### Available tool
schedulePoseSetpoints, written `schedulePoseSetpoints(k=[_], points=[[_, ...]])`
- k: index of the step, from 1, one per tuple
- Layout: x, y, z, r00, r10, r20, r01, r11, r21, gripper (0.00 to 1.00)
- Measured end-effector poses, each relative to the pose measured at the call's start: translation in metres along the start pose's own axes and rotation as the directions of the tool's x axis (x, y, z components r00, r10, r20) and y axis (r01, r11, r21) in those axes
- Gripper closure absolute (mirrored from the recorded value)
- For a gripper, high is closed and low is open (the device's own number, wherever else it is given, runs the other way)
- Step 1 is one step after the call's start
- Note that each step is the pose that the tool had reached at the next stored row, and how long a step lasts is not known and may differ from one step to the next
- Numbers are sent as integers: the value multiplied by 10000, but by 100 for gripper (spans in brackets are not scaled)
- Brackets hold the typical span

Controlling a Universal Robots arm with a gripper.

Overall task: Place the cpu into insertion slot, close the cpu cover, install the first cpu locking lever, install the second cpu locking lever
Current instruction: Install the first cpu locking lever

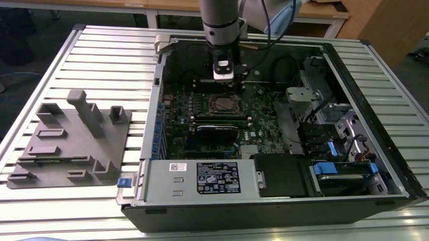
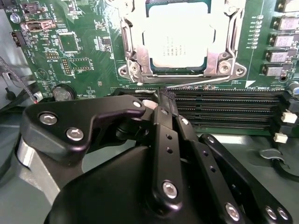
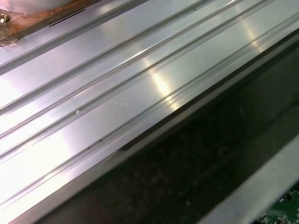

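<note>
**Hand drawn narrow at the memory slots, cpu seated under its cover**

In the exterior view the arm comes straight down into an open computer case [image 1: 282, 150] that lies on its side on a slatted aluminium surface [image 1: 107, 55]. The hand [image 1: 224, 80] hangs over the green motherboard [image 1: 201, 115].

In the second wrist view the hand [image 2: 166, 95] has its black fingers [image 2: 163, 135] drawn together to a narrow tip, with nothing visible between them. The tip stands over the edge of the long black memory slots [image 2: 224, 107].

Just beyond the fingertips sits the insertion slot [image 2: 127, 70]. The cpu [image 2: 180, 39] lies flat inside it, silver-grey top facing up. The cpu cover [image 2: 133, 46] lies down around the chip, which shows through the cover's window.

A thin locking lever [image 2: 201, 82] runs along the side of the slot nearest the hand. One end comes close to the fingertips; whether they touch it cannot be told.

To one side of the hand, on the motherboard, is a round coin battery [image 2: 63, 92].

Well away from the hand, on the surface outside the case, stands a grey moulded fixture block [image 1: 67, 140]. A power supply [image 1: 201, 178] fills the case's near edge in the exterior view.

The first wrist view looks along the ribs of the surface [image 3: 117, 93].
</note>
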State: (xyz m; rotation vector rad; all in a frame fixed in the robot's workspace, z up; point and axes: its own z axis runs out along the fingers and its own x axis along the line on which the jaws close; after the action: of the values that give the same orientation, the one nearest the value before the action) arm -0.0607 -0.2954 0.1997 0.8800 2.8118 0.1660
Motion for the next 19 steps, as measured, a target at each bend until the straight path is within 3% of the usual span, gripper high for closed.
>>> schedulePoseSetpoints(k=[8, 15, 19], points=[[-12, 2, 16, 10000, -2, 4, 2, 10000, 5, 89], [-63, -73, 11, 10000, -23, 59, 22, 10000, 86, 89], [-65, -74, 9, 10000, -27, 69, 26, 9999, 102, 89]])
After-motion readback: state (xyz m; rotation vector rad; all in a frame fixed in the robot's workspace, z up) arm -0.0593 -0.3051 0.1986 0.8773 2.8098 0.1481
